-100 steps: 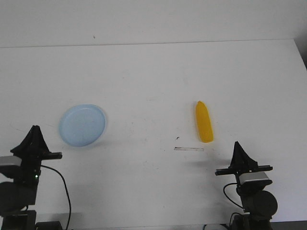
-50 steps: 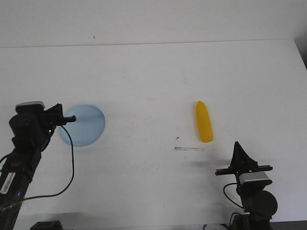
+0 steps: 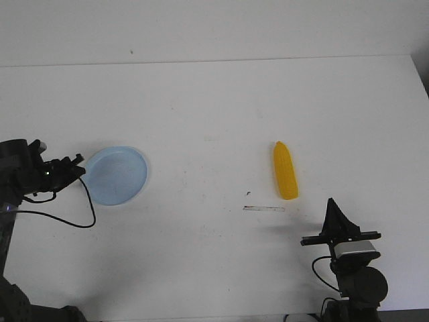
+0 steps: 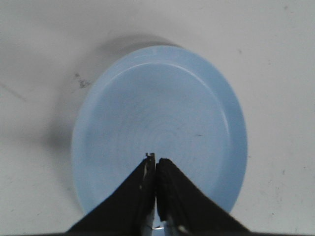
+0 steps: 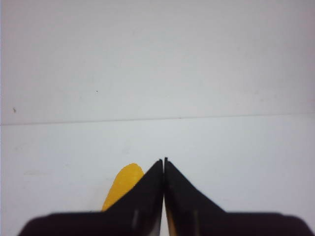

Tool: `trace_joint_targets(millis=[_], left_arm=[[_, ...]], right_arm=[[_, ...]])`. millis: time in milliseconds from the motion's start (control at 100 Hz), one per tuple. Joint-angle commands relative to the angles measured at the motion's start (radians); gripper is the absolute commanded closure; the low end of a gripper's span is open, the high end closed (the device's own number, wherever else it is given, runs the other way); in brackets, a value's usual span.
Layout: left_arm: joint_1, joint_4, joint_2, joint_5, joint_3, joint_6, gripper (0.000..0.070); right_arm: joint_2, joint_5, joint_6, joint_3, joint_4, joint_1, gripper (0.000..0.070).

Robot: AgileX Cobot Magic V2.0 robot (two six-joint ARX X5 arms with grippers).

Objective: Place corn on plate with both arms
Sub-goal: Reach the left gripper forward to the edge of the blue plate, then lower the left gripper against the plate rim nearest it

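Plain pale-blue plate (image 3: 115, 176), bright yellow-orange corn (image 3: 285, 170), white table (image 3: 214, 107), black tools.

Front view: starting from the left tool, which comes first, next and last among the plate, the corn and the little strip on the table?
Measured from the left tool:
1. The plate, right beside it at the table's left side.
2. The little strip, past the middle, toward the right.
3. The corn, slightly farther right than the strip.
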Motion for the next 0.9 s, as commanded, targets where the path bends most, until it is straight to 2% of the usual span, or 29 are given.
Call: trace_joint_targets(millis=[0,50,140,190,610,890], left_arm=[[0.024,-0.019,0.035,0.013,0.014,0.003,0.0695],[0.037,-0.03,0.055,0.013,0.014,0.006,0.0669],[0.056,-0.047,0.093,0.012,0.013,0.007,0.0501],[0.059,-0.05,0.111,0.012,0.013,0.007,0.045],[0.047,-0.046,0.212,0.0,0.012,0.055,0.0455],[0.026,-0.041,0.216,-0.026,0.011,0.056,0.0474]], right_arm=[[0.001,0.0,-0.006,-0.001,0.007,0.0,0.07],[0.001,0.0,-0.006,-0.001,0.007,0.0,0.07],[0.001,0.0,-0.006,-0.001,0.007,0.0,0.07],[0.001,0.0,-0.006,-0.001,0.007,0.0,0.07],[0.001,0.0,-0.006,-0.001,0.007,0.0,0.07],[0.001,0.0,-0.006,-0.001,0.007,0.0,0.07]])
